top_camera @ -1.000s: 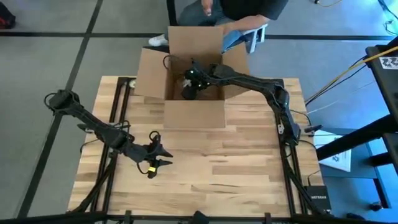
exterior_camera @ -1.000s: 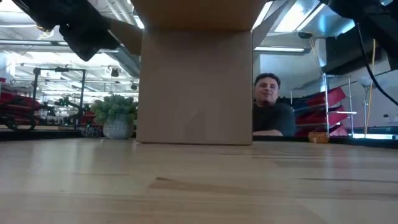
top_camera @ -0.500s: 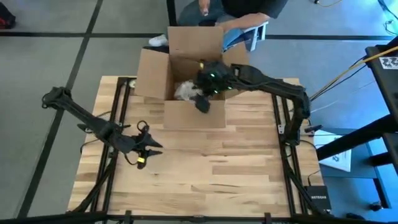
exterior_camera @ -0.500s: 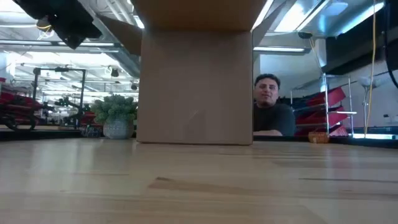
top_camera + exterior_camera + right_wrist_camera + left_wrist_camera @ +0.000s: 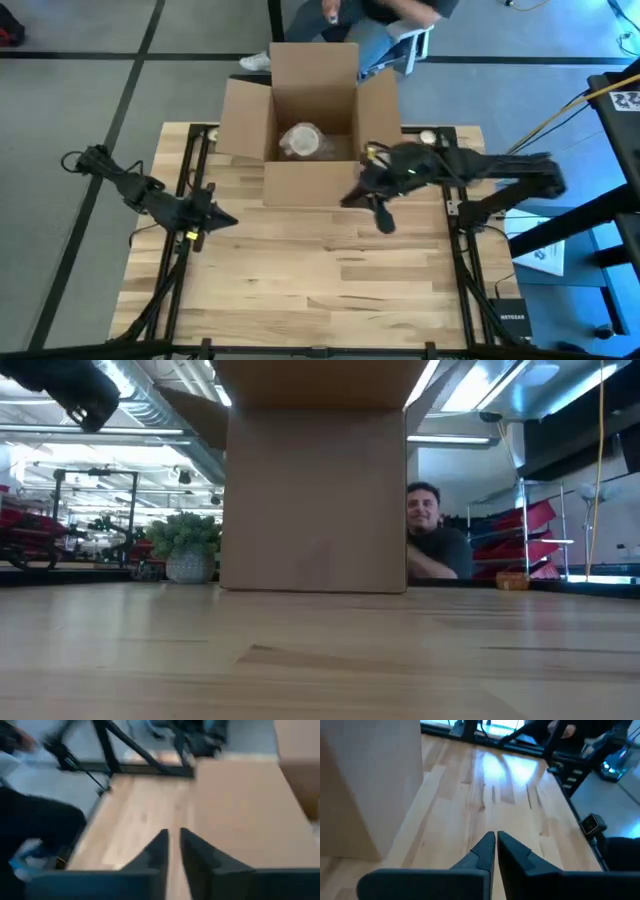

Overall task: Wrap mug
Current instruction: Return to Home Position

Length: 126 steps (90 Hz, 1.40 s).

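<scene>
Across the wooden tabletop (image 5: 330, 285) now. Seeing the right claw (image 5: 385, 224) clenched on nothing, just off the near right corner of the cardboard box (image 5: 312, 183). Spotting the left claw (image 5: 228, 221) pinched together too, empty, near the left edge. Finding the bubble-wrapped mug (image 5: 300, 140) down inside the box.

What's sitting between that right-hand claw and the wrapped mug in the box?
In the high view, the cardboard box's front flap separates the right gripper from the wrapped mug.
</scene>
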Each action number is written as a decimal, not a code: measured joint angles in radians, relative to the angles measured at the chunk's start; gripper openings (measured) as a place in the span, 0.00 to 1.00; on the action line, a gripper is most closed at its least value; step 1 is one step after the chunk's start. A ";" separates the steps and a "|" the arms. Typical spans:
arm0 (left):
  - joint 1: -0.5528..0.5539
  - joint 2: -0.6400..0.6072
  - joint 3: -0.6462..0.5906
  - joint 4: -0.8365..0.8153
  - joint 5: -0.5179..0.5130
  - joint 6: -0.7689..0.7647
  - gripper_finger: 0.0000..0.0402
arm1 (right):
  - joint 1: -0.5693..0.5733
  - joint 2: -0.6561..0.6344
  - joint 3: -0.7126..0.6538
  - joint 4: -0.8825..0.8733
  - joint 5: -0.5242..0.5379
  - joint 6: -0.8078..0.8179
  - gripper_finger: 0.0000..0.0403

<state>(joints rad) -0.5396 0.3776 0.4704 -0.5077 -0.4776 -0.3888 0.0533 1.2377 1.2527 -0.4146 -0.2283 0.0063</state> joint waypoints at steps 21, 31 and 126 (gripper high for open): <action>0.000 -0.143 -0.095 -0.014 -0.046 -0.006 0.00 | -0.036 -0.282 -0.475 0.373 0.019 -0.012 0.05; 0.000 -0.166 -0.105 -0.030 -0.077 -0.038 0.00 | -0.049 -0.368 -0.603 0.321 0.104 0.025 0.04; 0.060 -0.325 -0.281 0.195 -0.059 0.120 0.00 | -0.054 -0.963 -1.244 0.624 0.308 0.222 0.03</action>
<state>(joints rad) -0.4799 0.0530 0.1890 -0.3123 -0.5361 -0.2692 -0.0006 0.2743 0.0086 0.2097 0.0796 0.2285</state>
